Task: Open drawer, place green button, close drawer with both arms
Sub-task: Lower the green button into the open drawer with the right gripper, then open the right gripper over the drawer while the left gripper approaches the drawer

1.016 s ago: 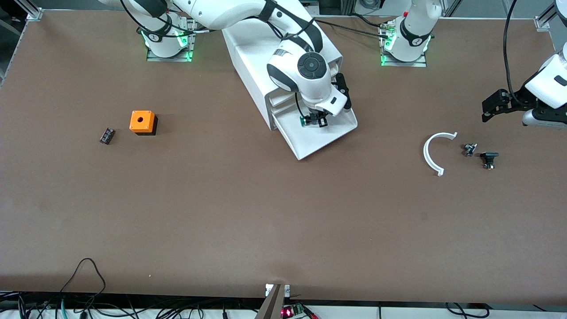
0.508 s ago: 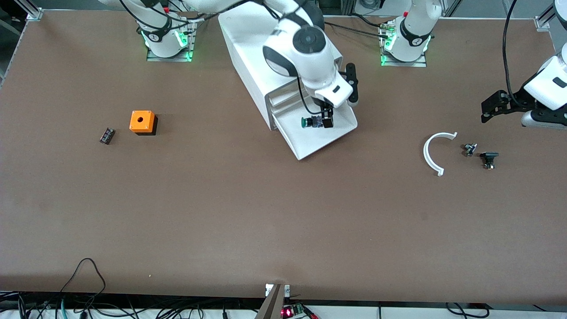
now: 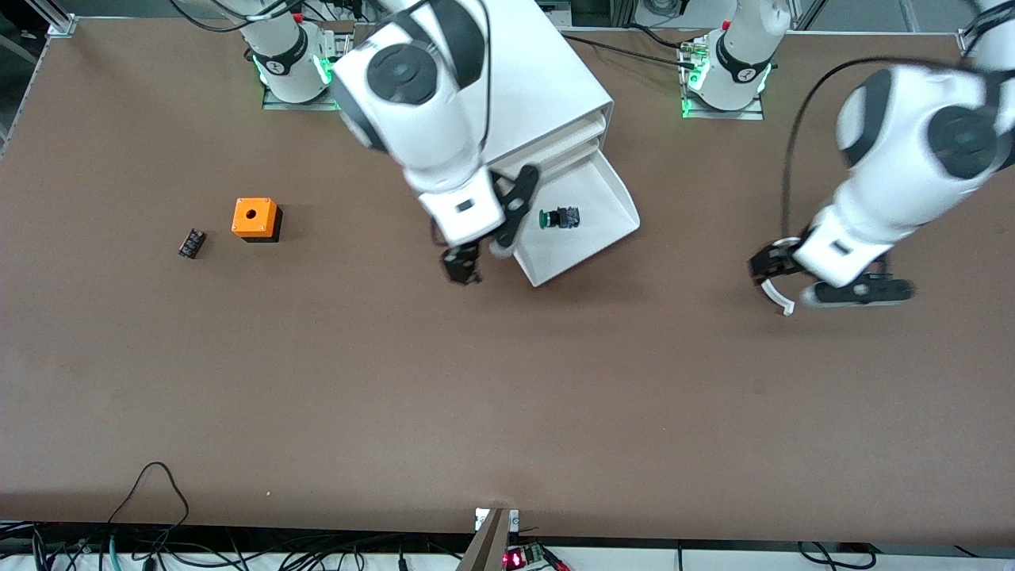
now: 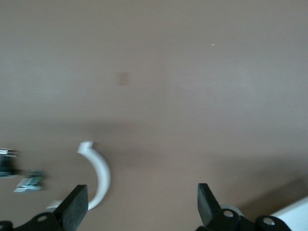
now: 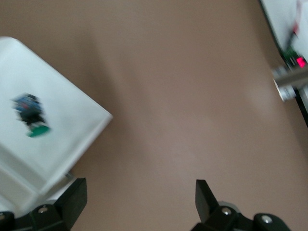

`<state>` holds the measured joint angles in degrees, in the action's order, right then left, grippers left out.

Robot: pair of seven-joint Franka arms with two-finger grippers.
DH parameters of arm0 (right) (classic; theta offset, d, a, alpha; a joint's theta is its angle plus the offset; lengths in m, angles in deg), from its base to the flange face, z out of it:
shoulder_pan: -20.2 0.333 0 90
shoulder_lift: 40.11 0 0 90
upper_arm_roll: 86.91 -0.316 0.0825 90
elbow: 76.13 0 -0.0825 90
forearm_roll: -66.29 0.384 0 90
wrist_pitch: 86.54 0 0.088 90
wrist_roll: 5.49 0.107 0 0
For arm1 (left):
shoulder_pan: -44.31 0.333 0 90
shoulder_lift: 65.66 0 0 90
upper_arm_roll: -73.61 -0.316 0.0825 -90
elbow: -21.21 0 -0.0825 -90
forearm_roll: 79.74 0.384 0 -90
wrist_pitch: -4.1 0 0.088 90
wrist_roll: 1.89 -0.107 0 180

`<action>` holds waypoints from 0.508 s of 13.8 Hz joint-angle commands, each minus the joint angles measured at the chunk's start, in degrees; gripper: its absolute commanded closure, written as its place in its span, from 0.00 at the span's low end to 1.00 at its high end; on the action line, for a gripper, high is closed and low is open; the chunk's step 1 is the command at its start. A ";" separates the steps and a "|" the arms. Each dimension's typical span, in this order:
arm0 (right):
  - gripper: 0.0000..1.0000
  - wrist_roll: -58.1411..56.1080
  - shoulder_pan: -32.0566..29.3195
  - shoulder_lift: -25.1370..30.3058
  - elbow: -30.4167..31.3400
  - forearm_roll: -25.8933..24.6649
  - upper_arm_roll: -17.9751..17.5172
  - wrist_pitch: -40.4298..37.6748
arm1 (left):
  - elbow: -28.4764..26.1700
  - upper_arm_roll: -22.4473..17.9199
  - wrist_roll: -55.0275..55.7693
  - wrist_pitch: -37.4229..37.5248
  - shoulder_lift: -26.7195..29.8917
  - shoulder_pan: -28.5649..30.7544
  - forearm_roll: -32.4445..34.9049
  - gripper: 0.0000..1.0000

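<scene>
The bottom drawer of the white cabinet stands pulled open. The green-capped button lies on its side in the drawer, free of any gripper; it also shows in the right wrist view on the drawer tray. My right gripper is open and empty over the bare table beside the drawer's front corner; its jaws stand wide apart. My left gripper is open and empty over the white arc, jaws wide.
A white curved arc lies under the left gripper and shows in the left wrist view, with small dark parts beside it. An orange cube with a hole and a small black part sit toward the right arm's end.
The right gripper let go of the button in the drawer and swung away to the table beside the drawer. The left arm swung down over the white arc.
</scene>
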<state>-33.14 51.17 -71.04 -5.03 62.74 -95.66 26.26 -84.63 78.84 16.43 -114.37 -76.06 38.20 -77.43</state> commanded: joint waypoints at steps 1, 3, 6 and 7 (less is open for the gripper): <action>0.00 9.23 -0.66 3.85 5.19 -1.01 5.21 0.23 | -5.16 0.31 11.52 -9.46 -3.29 -4.41 -0.29 0.00; 0.00 20.66 -0.66 4.38 5.89 -1.01 9.08 -4.21 | -5.52 0.31 21.44 -16.49 -9.34 -9.07 -0.29 0.00; 0.00 42.14 -0.83 4.91 5.46 -1.01 11.03 -12.14 | -5.61 -0.04 32.45 -24.08 -15.95 -14.70 -0.20 0.00; 0.00 48.42 -0.57 4.91 5.28 -1.62 11.82 -15.29 | -5.61 -0.22 34.30 -24.87 -17.19 -16.02 -0.20 0.00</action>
<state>1.94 49.79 -68.30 -1.54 62.60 -84.87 15.41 -91.20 79.69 46.48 -137.56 -90.75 24.60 -77.43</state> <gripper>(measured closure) 0.000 0.000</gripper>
